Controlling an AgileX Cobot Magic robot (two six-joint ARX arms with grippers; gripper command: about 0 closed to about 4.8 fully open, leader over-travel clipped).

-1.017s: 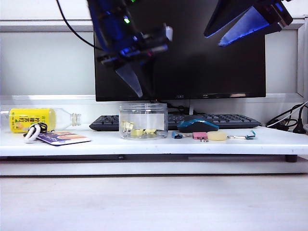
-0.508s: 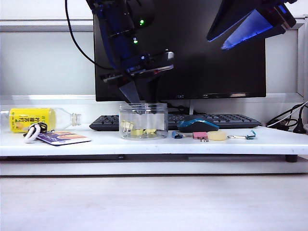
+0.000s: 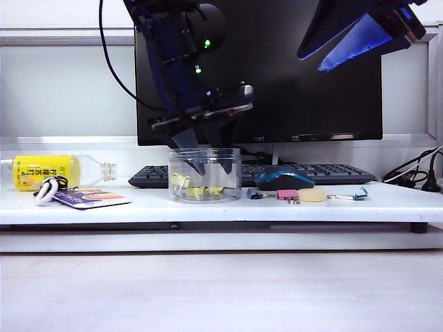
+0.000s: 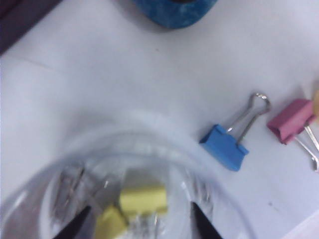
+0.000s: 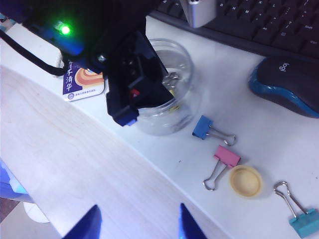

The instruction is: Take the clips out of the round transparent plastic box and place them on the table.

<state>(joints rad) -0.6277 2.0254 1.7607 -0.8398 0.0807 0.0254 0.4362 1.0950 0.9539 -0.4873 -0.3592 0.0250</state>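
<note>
A long white flat table (image 3: pixel 387 202) with a thick front edge runs across the exterior view, above a lower pale wood-grain surface (image 3: pixel 221 290). Behind it stand a dark monitor (image 3: pixel 304 76) and a black keyboard (image 3: pixel 325 171) against a pale wall. Toward the table's left end lie a yellow-labelled clear bottle (image 3: pixel 48 171) on its side and a printed card (image 3: pixel 93 198).

Near the middle of the table stands the round transparent plastic box (image 3: pixel 205 174) — a squat clear jar holding the small pale-yellow binder clips (image 3: pixel 197 188) on its floor. To its right, near the front edge, lie a blue binder clip (image 5: pixel 203 126), a pink binder clip (image 5: pixel 227 156), a round pale-yellow cap (image 5: pixel 245 180) and a teal-ended clip (image 5: pixel 305 221), with a blue-and-black computer mouse (image 3: pixel 284 180) just behind them.

The left arm reaches steeply down over the jar, and the left gripper (image 3: pixel 209 164) is inside its mouth, fingers spread apart with nothing between them. The right gripper (image 5: pixel 137 219) hangs high over the table's right part, tilted, its jaws standing wide and empty.

The left wrist view alone looks straight into the jar: two dark fingertips (image 4: pixel 75 228) flank a yellow clip, not touching it. The right wrist view alone shows the left arm's dark body covering part of the jar's rim.
</note>
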